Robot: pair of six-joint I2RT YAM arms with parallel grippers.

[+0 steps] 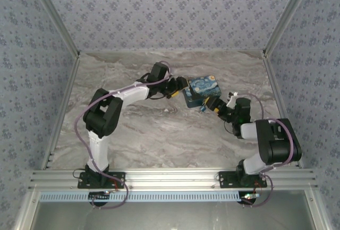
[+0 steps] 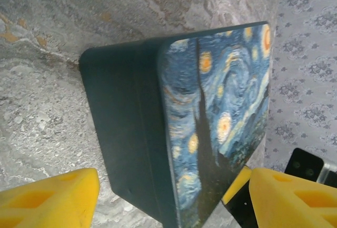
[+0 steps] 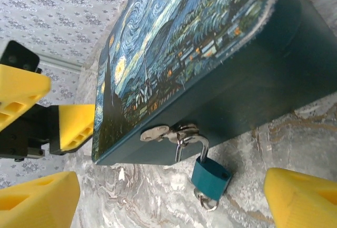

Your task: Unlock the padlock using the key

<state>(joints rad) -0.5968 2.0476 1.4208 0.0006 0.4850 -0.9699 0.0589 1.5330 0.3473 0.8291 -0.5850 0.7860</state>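
Note:
The teal padlock [image 3: 210,178] hangs by its silvery loop [image 3: 196,142] from the metal hasp [image 3: 158,133] on the front of the swirl-painted box [image 3: 179,43]. One leg of the loop looks free of the lock body. The key [image 3: 206,202] sticks out of the lock's underside with a small ring on it. My right gripper [image 3: 171,188] is open, its yellow fingers [image 3: 300,196] wide on either side of the padlock and touching nothing. My left gripper [image 2: 175,186] is open at the box's [image 2: 158,128] left end, which lies between its yellow fingers [image 2: 47,199].
The box [image 1: 202,91] sits on the marble table [image 1: 159,134] right of centre, between my left gripper [image 1: 178,87] and my right gripper [image 1: 211,104]. The padlock [image 1: 202,109] shows as a small blue spot. Patterned walls [image 1: 170,7] enclose the table.

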